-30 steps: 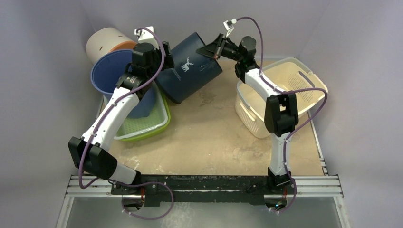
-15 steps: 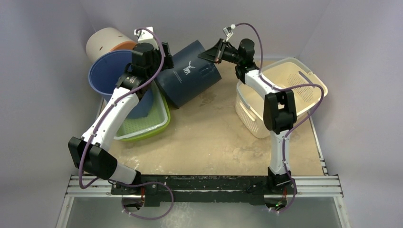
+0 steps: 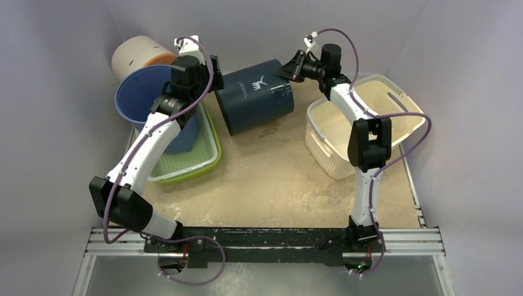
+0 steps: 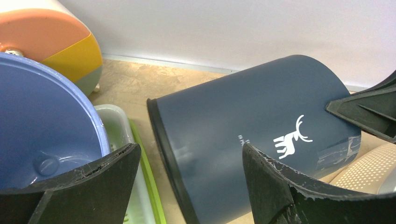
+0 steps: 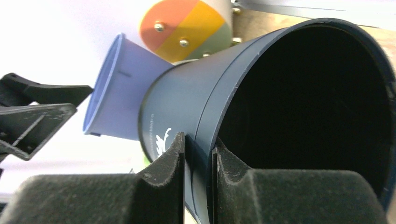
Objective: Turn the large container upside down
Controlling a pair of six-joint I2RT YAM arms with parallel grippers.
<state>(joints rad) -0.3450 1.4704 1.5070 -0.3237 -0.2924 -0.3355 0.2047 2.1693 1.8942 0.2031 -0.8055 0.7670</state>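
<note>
You are running a robotics lab bench, boxed in as a test cell. Plain grey walls (image 3: 55,92) close it on three sides around a worn, scuffed beige tabletop (image 3: 271,179). An aluminium rail (image 3: 419,246) along the near edge carries your two white-and-black arms, the left arm (image 3: 148,142) and the right arm (image 3: 364,142), each trailing a purple cable (image 3: 105,216). The goods on the table are ordinary household plastics: a dark blue bin (image 3: 256,102), a blue bucket (image 3: 139,95), a green tray (image 3: 213,154) and a white perforated basket (image 3: 324,151).
</note>
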